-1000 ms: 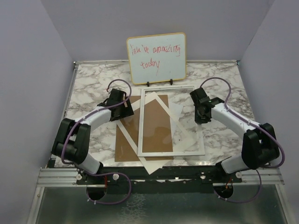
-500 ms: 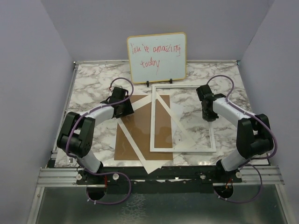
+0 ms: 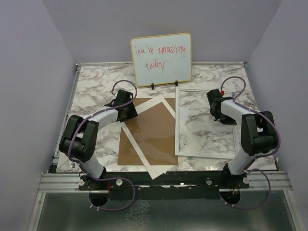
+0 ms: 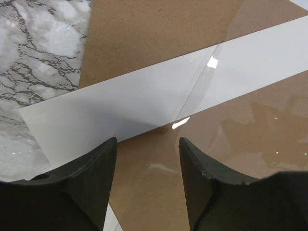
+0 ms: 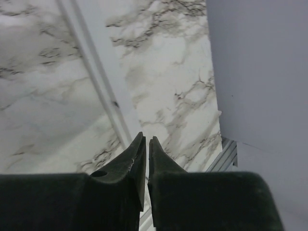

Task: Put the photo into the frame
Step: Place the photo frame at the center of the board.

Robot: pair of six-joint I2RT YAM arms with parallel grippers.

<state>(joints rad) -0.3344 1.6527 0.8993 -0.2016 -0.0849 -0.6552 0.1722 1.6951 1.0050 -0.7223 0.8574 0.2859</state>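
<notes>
My left gripper (image 4: 147, 140) has black plastic fingers (image 4: 91, 187), matt and faintly grainy. My right gripper (image 5: 147, 139) is the same dull black plastic. The flat brown rectangular backing board (image 4: 144, 29) looks matt like fibreboard on its left and glossy, with reflections, further right. The white rectangular mat with a cut-out window (image 4: 120, 103) is smooth card with a soft sheen. The large rectangular frame (image 5: 96, 67) has a thin, smooth white rim. The white-and-grey marble-patterned table top (image 3: 91, 82) is smooth and shiny. The upright whiteboard (image 3: 161, 53) has a glossy face and a wood edge. The silver rail (image 3: 159, 179) looks like brushed metal.
</notes>
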